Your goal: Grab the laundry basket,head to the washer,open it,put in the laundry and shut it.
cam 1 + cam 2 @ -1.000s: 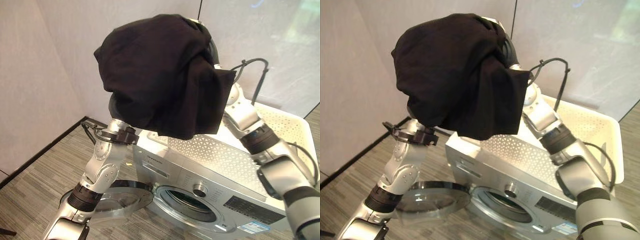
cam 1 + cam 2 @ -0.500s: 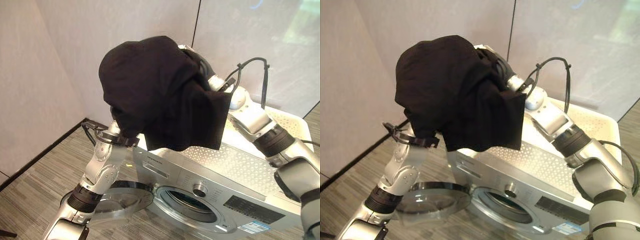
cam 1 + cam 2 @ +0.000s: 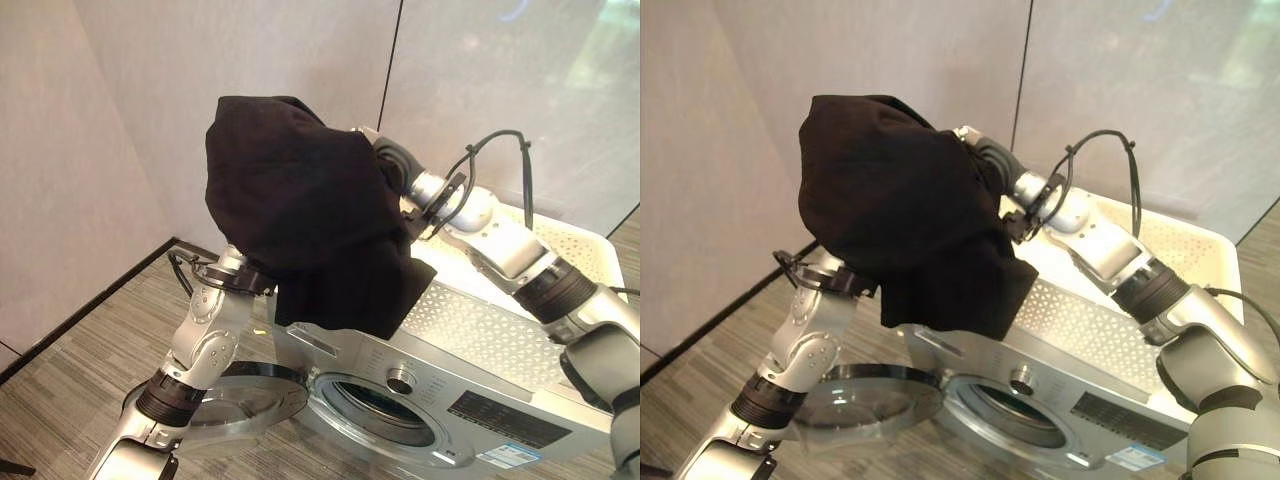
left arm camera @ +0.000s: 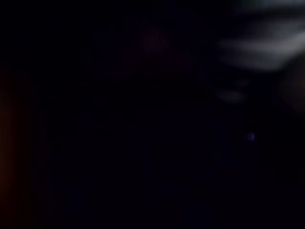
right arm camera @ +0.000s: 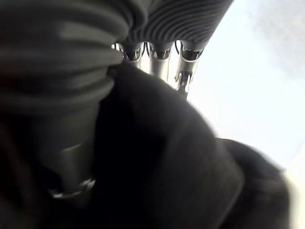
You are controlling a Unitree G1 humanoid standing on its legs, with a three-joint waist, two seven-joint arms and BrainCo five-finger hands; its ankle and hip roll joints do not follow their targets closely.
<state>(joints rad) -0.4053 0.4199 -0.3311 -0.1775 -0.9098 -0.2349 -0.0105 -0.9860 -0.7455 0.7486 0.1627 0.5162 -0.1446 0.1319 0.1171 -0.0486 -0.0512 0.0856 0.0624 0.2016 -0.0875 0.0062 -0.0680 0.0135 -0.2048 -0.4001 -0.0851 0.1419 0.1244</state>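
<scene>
Above the washer (image 3: 450, 380), the left hand, buried in cloth, holds a bundle of black laundry (image 3: 300, 210) aloft as the right hand opens to let go; I cannot tell the left hand's finger state. The washer's round door (image 3: 240, 395) hangs open over grey wood-grain floor (image 3: 70, 400) beside pale walls (image 3: 100, 130). A white laundry basket (image 3: 585, 245) sits on the washer's top behind the right arm.
</scene>
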